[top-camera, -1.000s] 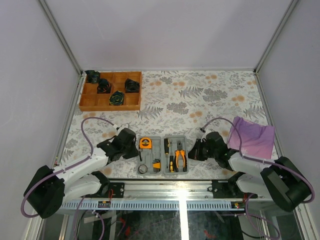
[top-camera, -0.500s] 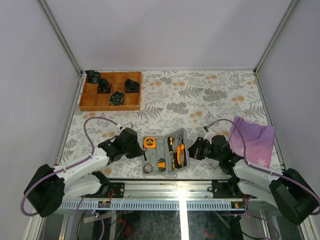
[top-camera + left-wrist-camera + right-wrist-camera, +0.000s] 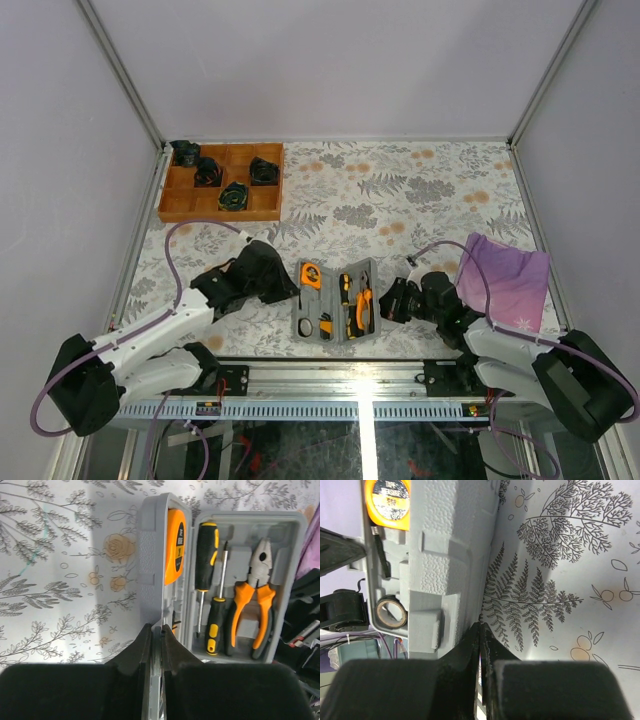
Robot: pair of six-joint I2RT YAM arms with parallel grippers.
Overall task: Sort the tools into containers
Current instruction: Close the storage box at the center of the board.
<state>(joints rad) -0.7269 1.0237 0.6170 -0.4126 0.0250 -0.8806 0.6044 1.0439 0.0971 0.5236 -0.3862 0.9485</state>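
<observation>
Near edge: left fingers (image 3: 150, 640) nearly shut, gripping the rim of the grey case (image 3: 150, 555). Right fingers (image 3: 474, 636) pressed together, empty, wedged under the opposite half. Case sits on the table (image 3: 400, 190) between the two arms, both halves tilted up in a V. Tape measure (image 3: 175, 545) in the left half. Screwdriver (image 3: 206, 555) and pliers (image 3: 255, 605) seated in the right half. Tools look sorted; the step in hand appears to be closing the case. Next move likely calls for both arms pushing inward until the halves meet. A second ago the case lay flat open; the left arm has since come in. Farther off: purple cloth (image 3: 505, 275), wooden tray (image 3: 220, 215).
</observation>
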